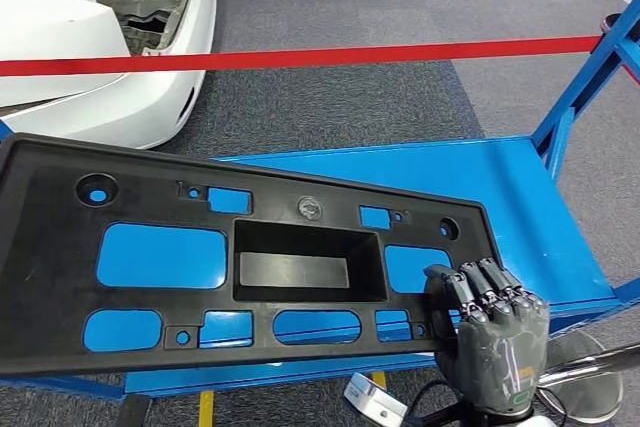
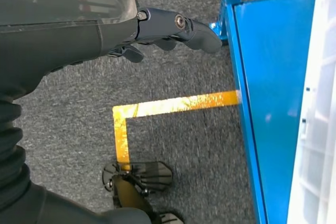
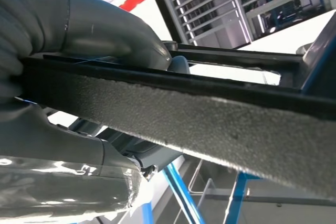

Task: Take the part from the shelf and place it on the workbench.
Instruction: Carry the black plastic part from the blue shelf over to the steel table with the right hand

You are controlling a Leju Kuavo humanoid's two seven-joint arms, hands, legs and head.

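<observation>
Right hand, dark grey with a matte rubbery skin, is gripping the near right corner of the part, fingers curling over the top face. The part is a long flat black plastic panel, grainy textured, with rounded cutouts, small holes and a deep rectangular recess in the middle; it is lying across the blue workbench, whether resting on it or hovering just above I cannot tell. The right wrist view is giving the edge-on look: rough pebbled panel rim clamped between the thumb on one face and fingers on the other. The left wrist view is showing the left hand holding nothing, fingers extended, over grey carpet with a yellow tape corner, beside the smooth painted workbench edge. Farther off, a red barrier strap is stretching across, and beyond it a glossy white car body.
</observation>
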